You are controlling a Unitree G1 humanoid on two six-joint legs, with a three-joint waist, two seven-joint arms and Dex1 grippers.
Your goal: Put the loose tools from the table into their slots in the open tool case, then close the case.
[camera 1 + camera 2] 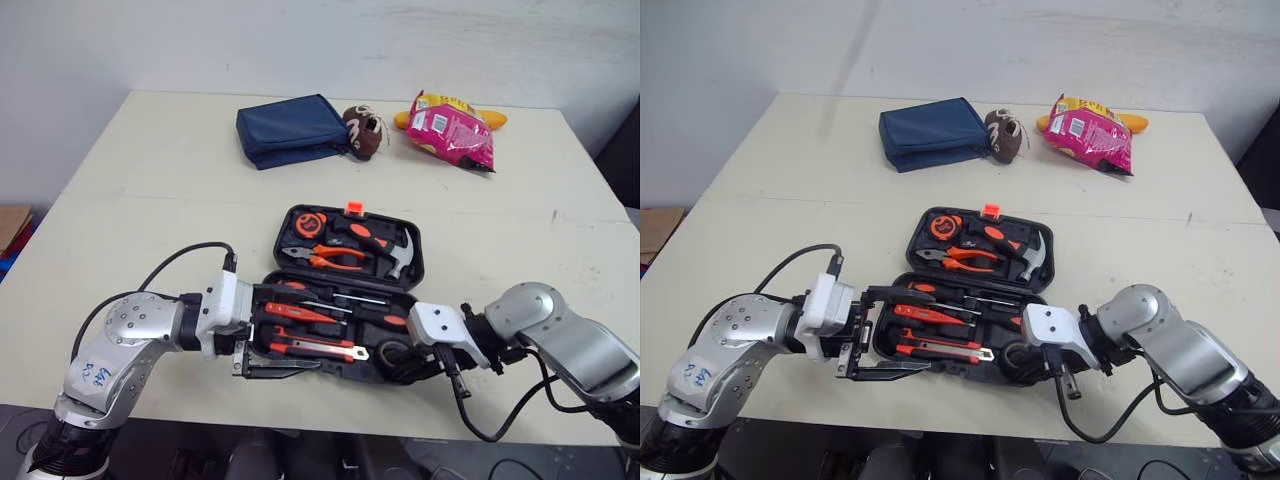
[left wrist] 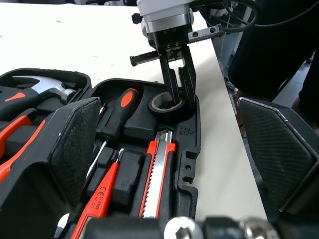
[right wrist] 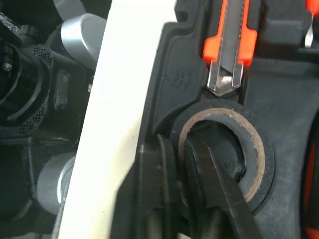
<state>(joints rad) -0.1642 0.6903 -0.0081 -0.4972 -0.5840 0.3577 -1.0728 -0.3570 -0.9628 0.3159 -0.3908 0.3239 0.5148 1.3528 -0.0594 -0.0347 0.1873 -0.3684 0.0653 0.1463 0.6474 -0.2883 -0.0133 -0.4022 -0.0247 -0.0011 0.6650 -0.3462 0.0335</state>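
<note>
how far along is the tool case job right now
Done: hammer, pliers and utility knife sit in slots of the tool case. In hand: the right gripper pinches the tape roll by its wall, at its corner recess. Left: release it, close the open case.

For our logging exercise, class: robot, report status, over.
Left gripper open at near-left corner of tool case. Right gripper shut on tape roll, roll in its corner slot. Case open. Blue pouch, snack bag far behind, not in the way.
</note>
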